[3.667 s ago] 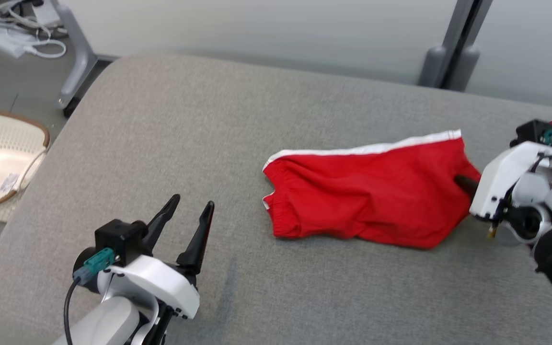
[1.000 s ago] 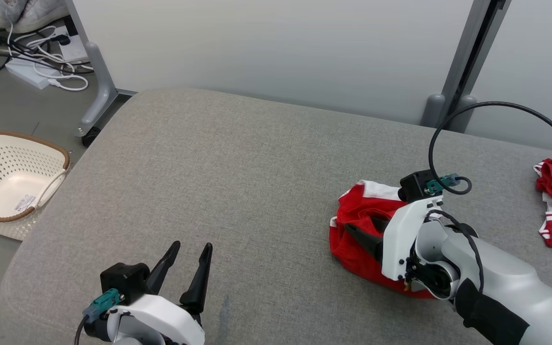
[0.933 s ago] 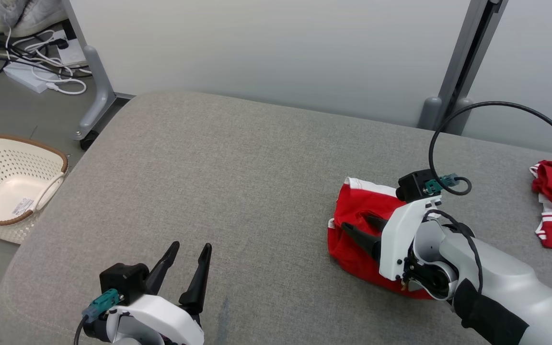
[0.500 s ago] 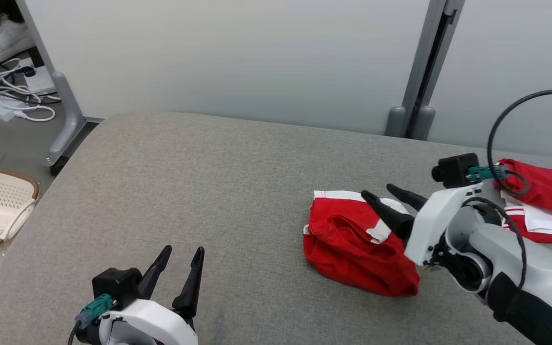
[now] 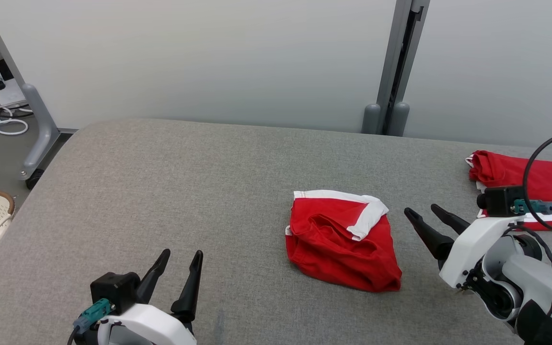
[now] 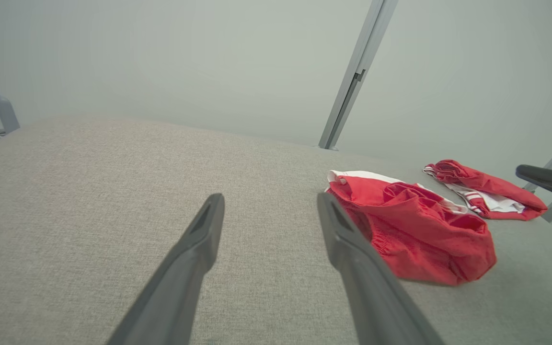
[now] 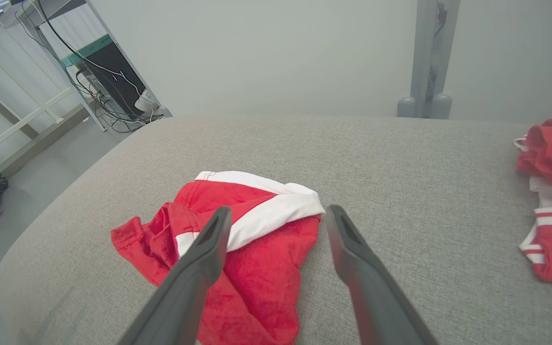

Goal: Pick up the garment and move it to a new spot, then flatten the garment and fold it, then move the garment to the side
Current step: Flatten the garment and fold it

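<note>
- The grey padded top carries everything, and the work sits a little right of its middle.
- The red garment, a pair of shorts with a white band, lies there doubled over into a compact bundle. The white band is turned across its upper right corner. I judge the pick-up, the move to a new spot and the fold as done. The fold is rough, though, with wrinkles and an uneven lower edge.
- A second red-and-white garment lies at the far right edge, well apart from the bundle. I take that edge as the likely side spot, so carrying the bundle aside is the step left.
- My right gripper hovers just beside the bundle's right edge, fingers spread wide and holding nothing.
- My left gripper sits low at the near left, well apart from the cloth, also spread wide and empty.
</note>
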Robot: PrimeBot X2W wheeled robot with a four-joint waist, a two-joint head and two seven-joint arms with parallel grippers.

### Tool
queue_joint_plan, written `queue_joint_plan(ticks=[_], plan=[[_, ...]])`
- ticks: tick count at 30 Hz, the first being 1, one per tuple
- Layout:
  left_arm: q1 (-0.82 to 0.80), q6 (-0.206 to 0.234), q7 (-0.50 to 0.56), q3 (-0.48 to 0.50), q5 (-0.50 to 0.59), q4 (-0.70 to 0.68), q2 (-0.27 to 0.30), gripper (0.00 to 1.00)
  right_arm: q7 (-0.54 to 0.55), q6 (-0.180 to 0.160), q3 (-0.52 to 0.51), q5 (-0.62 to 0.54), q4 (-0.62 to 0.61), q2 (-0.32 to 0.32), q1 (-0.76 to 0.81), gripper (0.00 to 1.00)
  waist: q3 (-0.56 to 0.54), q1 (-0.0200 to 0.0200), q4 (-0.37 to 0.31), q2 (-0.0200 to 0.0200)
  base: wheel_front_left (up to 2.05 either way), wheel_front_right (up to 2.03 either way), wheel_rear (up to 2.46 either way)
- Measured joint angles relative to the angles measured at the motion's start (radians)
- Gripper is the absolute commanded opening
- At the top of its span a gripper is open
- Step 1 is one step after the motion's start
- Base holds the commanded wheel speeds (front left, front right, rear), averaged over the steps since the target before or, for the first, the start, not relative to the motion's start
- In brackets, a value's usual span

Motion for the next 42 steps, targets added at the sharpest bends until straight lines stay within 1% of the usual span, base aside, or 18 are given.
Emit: queue_joint_plan(ticks=[4,5,6,7,8,13,15,17,20,25,30,36,42], plan=[[0.000,0.000,0.000,-0.002,0.000,-0.001,-0.001,1.00,0.000,0.000,0.000,0.002,0.001,0.001,0.000,1.00,0.003,0.0000,0.001,0.0000,0.00,0.00,0.00],[0.000,0.000,0.000,-0.003,0.000,-0.001,-0.001,1.00,0.003,0.000,0.001,0.002,0.001,0.000,0.000,0.91,0.003,0.0000,0.003,0.0000,0.00,0.00,0.00],[-0.001,-0.001,0.000,-0.003,0.000,-0.001,-0.001,1.00,0.005,0.000,0.002,0.001,0.003,-0.001,0.000,0.45,0.003,0.0000,0.006,0.0000,0.00,0.00,0.00],[-0.001,-0.001,0.000,-0.003,0.000,0.000,-0.001,1.00,0.008,0.000,0.004,0.001,0.006,-0.002,0.000,0.13,0.003,0.0000,0.010,0.0000,0.00,0.00,0.00],[-0.001,-0.001,0.000,-0.003,0.000,0.001,-0.001,1.00,0.015,0.000,0.007,-0.002,0.011,-0.003,0.000,0.00,0.003,0.0000,0.014,0.0000,0.00,0.00,0.00],[-0.001,-0.002,0.000,-0.005,0.000,0.006,-0.004,1.00,0.066,0.000,0.027,-0.003,0.031,0.003,0.016,0.00,0.006,0.0000,0.035,0.0000,0.00,0.00,0.00],[-0.002,-0.006,0.001,-0.008,0.000,0.008,-0.009,1.00,0.108,0.000,0.032,0.008,0.048,0.021,0.018,0.00,0.009,0.0000,0.049,0.0000,0.00,0.00,0.00],[-0.004,-0.009,0.001,-0.008,0.000,0.011,-0.010,1.00,0.133,0.000,0.031,0.034,0.050,0.038,0.026,0.00,0.012,0.0000,0.060,0.0000,0.00,0.00,0.00],[-0.005,-0.010,0.002,-0.008,0.000,0.014,-0.010,1.00,0.174,0.000,0.037,0.042,0.067,0.053,0.030,0.00,0.017,0.0000,0.079,0.0000,0.00,0.00,0.00],[-0.011,-0.015,0.002,-0.009,0.000,0.020,-0.015,1.00,0.212,0.000,0.033,0.079,0.100,0.073,0.028,0.00,0.032,0.0000,0.113,0.0000,0.00,0.00,0.00],[-0.025,-0.019,0.001,-0.005,0.000,0.024,-0.032,1.00,0.226,0.000,0.031,0.086,0.142,0.078,0.005,0.00,0.057,0.0000,0.149,0.0000,0.00,0.00,0.00],[-0.033,-0.032,0.001,0.004,0.010,0.035,-0.047,1.00,0.206,0.000,0.025,0.076,0.163,0.074,-0.055,0.00,0.090,0.0000,0.190,0.0000,0.00,0.00,0.00],[-0.046,-0.046,0.000,0.013,0.020,0.047,-0.078,1.00,0.206,0.000,0.019,0.067,0.195,0.065,-0.122,0.00,0.121,0.0000,0.220,-0.0001,0.00,0.00,0.00]])
